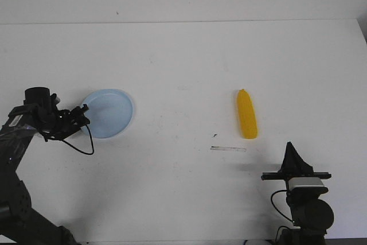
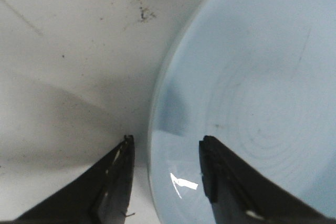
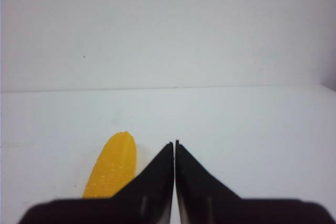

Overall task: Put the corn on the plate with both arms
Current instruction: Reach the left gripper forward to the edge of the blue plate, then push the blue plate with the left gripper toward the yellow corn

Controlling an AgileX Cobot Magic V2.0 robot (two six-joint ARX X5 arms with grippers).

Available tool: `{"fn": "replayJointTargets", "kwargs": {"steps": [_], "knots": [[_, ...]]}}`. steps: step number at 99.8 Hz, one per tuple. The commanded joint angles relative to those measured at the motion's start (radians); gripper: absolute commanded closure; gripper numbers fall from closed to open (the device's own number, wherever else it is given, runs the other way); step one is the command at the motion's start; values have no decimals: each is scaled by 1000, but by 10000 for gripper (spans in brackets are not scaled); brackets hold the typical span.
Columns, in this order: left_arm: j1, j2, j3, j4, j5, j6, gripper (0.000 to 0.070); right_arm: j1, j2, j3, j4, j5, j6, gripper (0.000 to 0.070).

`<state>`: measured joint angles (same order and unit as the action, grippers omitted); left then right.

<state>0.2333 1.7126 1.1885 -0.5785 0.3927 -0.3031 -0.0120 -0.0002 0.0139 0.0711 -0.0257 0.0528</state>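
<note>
Yellow corn cob [image 1: 247, 121] right of centre; pale blue plate [image 1: 112, 113] at left, rim between spread left gripper [image 2: 165, 150] fingers, possibly untouched; right gripper [image 3: 174, 144] pinched together, empty

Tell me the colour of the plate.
Pale light blue, plain; the plate shows best in the left wrist view.

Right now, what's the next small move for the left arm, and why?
Probably close the left tool on the plate rim. Its jaws stand open, one inside the rim and one outside over the table, so it looks placed for a grip. The corn lies far off on the right, untouched, and the right tool is shut beside it.
</note>
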Motion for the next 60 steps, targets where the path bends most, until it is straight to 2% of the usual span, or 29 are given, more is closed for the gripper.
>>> {"fn": "replayJointTargets", "kwargs": {"steps": [1,10,21,34,40,60], "knots": [[2,25,14,-1,2,-1,508,2,2,-1,10,0,10,696],[2,26,14,-1,2,-1,517,2,2,-1,10,0,10,696],[2,26,14,-1,2,-2,628,2,2,-1,10,0,10,696],[2,26,14,1,2,-4,638,2,2,-1,10,0,10,696],[2,26,14,2,2,-4,700,2,2,-1,10,0,10,696],[-7,25,14,10,2,-3,700,2,2,-1,10,0,10,696]]}}
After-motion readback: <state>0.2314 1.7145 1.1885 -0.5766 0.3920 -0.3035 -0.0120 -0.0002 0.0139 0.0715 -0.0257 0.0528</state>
